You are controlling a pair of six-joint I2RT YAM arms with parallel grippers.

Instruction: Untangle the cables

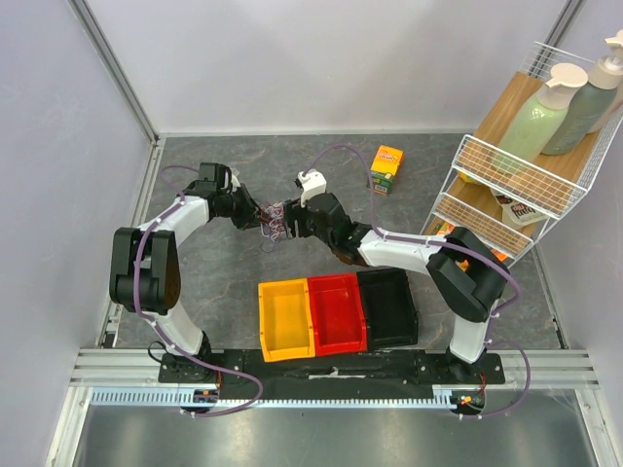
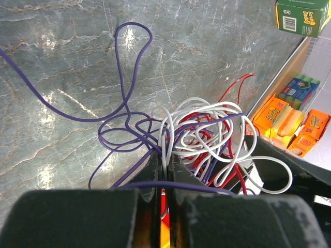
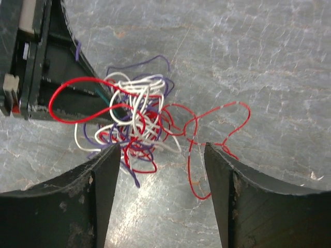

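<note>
Zero strands freed so far: the cables [image 3: 135,111] are one knot at mid-surface [image 3: 269,67], between both arms. Left pincer [image 2: 165,163] is clamped on a white strand [image 2: 164,142]. Right pincer [image 3: 161,151] gapes over the red loops [image 3: 190,155]. All the separating remains.

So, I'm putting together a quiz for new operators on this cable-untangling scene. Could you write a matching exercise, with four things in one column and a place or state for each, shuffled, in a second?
Column one:
1. left gripper
2. right gripper
3. yellow plastic bin
4. small green and orange carton

Column two:
A. beside the red plastic bin, on its left
B. open, facing the tangle of thin coloured cables
C. standing near the white wire rack
D. shut on a thin white cable

Pairs: 1-D, 2-B, 3-A, 4-C
</note>
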